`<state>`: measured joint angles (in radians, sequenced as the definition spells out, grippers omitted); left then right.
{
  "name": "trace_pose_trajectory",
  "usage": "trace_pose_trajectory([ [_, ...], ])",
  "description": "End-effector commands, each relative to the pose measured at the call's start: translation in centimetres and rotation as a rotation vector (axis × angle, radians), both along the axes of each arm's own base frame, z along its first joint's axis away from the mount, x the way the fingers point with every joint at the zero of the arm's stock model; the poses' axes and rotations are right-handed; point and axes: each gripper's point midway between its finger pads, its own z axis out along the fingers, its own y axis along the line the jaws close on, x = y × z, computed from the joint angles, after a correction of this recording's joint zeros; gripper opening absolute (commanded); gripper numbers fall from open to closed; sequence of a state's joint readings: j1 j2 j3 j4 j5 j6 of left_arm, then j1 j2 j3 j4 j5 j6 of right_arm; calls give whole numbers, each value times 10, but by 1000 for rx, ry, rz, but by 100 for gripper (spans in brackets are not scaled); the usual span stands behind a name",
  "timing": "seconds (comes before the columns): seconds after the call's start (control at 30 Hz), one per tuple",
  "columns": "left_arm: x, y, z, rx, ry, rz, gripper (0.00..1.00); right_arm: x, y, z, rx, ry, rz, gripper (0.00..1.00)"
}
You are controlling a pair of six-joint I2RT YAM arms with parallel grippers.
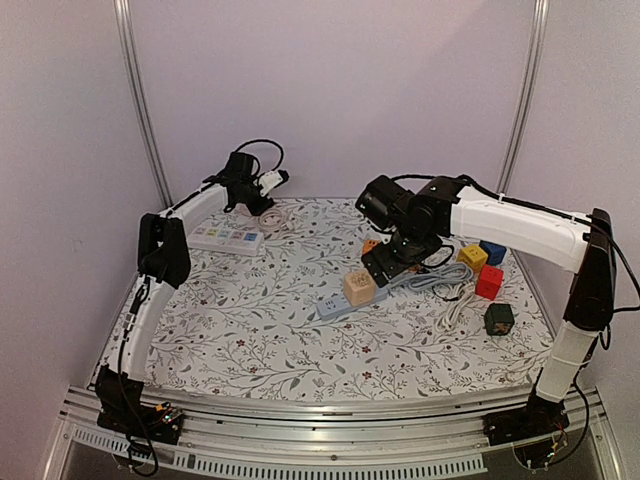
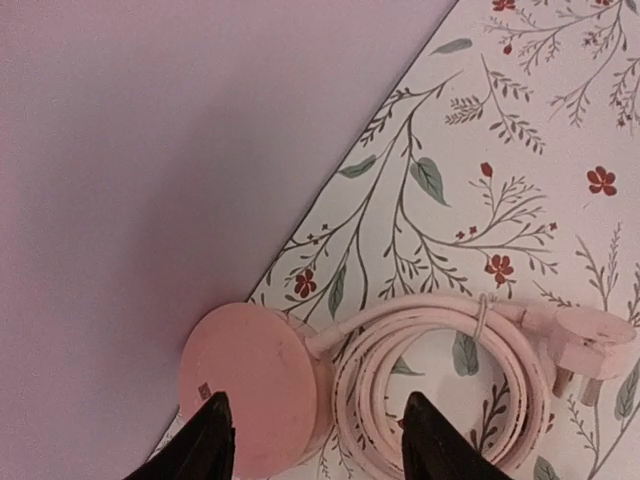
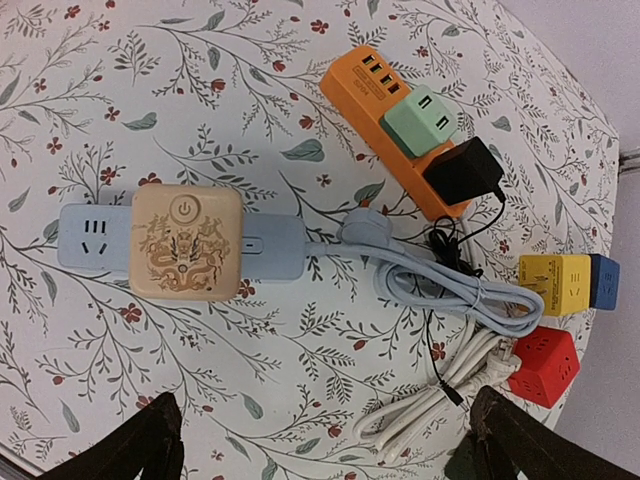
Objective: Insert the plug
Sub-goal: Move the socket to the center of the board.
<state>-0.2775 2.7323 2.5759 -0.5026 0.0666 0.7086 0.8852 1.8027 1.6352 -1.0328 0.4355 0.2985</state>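
Observation:
A pink plug (image 2: 590,345) lies flat on the floral cloth at the end of a tied pink cord coil (image 2: 440,390). The cord runs from a round pink socket hub (image 2: 255,390) by the wall. My left gripper (image 2: 315,445) hovers over the hub's edge and the coil with its fingers apart, holding nothing; it is at the back left (image 1: 275,180). My right gripper (image 3: 325,440) is wide open and empty over bare cloth, just in front of a blue power strip (image 3: 270,245) that carries a beige cube adapter (image 3: 186,243).
An orange strip (image 3: 370,90) holds a green adapter (image 3: 425,120) and a black one (image 3: 462,170). Yellow (image 3: 553,283), blue (image 3: 603,280) and red (image 3: 545,365) cube sockets and a white cord (image 3: 440,400) lie to the right. A white strip (image 1: 228,238) lies back left.

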Motion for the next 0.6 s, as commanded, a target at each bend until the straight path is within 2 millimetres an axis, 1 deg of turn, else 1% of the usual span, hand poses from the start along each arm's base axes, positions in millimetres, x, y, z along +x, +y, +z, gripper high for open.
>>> trace_pose_trajectory([
  [0.0,8,-7,-37,229,-82,-89,57,-2,-1,2,-10,4,-10,99],
  [0.07,2,-5,-58,295,-47,-134,57,-2,-1,3,-14,2,-11,99],
  [0.13,-8,-5,-72,327,-2,-183,57,-3,-2,3,-19,2,-9,99],
  [0.2,-21,-5,-85,357,57,-233,56,-2,-2,2,-26,6,-7,99],
  [0.3,-58,-17,-103,382,177,-384,55,-1,-3,2,-44,8,-4,99],
  [0.37,-86,-25,-109,377,266,-474,54,0,-3,2,-55,5,0,99],
  [0.47,-129,-41,-109,357,381,-593,54,1,-2,3,-56,2,3,99],
  [0.57,-175,-59,-104,324,488,-693,53,2,-1,2,-59,4,8,99],
])
